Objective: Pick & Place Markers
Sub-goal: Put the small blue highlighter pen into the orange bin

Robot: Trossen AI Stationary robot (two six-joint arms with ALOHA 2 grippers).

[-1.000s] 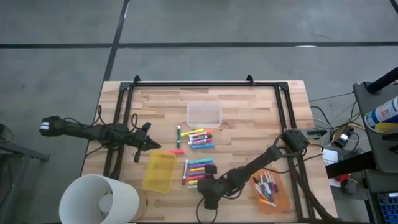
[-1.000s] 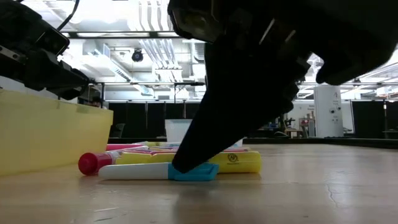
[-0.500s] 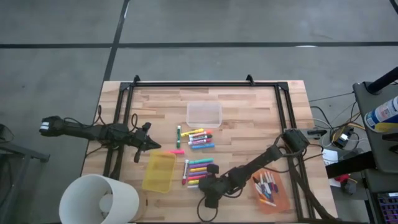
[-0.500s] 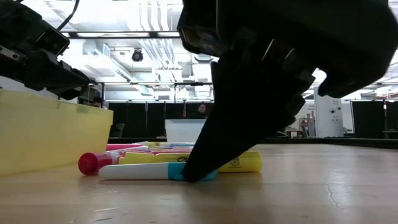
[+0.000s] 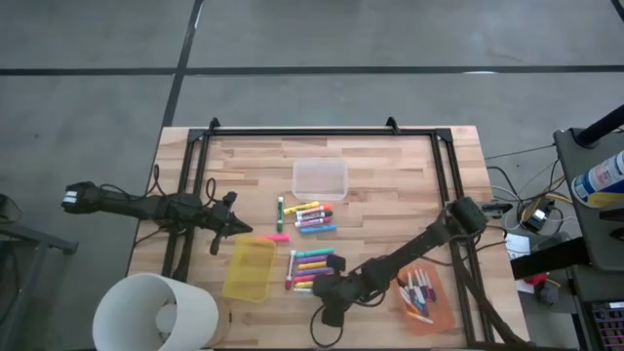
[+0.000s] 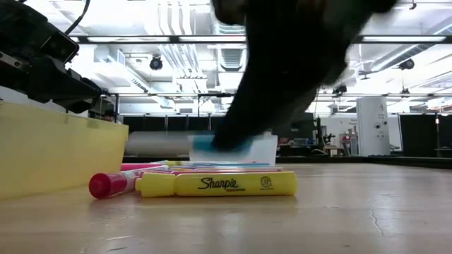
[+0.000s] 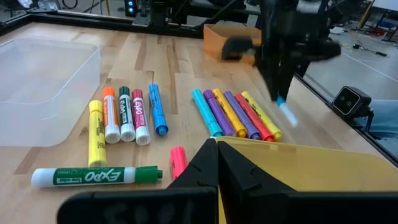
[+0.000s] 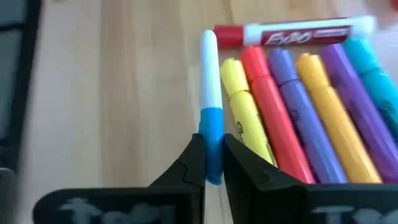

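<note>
My right gripper (image 8: 212,163) is shut on a thin white marker with a blue cap (image 6: 212,143), held above the near row of markers (image 5: 312,268), where a yellow highlighter (image 6: 226,184) lies at the front. A second row of markers (image 5: 314,216), a green-capped one (image 7: 93,176) and a pink one (image 5: 277,237) lie farther back. My left gripper (image 7: 215,157) is shut and holds nothing, hovering by the far end of the yellow bin (image 5: 250,269). My right gripper pinches the marker's blue cap end (image 8: 212,127) between its two fingers. The fingers (image 6: 247,120) come down from above, slanting, and lie across the marker. The marker hangs about level, lifted clear of the table, its white body (image 8: 210,68) reaching out past the fingertips.
A clear bin (image 5: 320,178) stands at the far middle. An orange bin (image 5: 427,297) holding several markers sits at the near right. A white cylinder (image 5: 156,312) stands off the near left corner. Black frame rails (image 5: 292,132) run along the table's far, left and right sides.
My right gripper has shut on the blue cap of the white marker that lay on the table in front of the yellow highlighter, then gone up with it. The marker is now lifted clear and about level.
</note>
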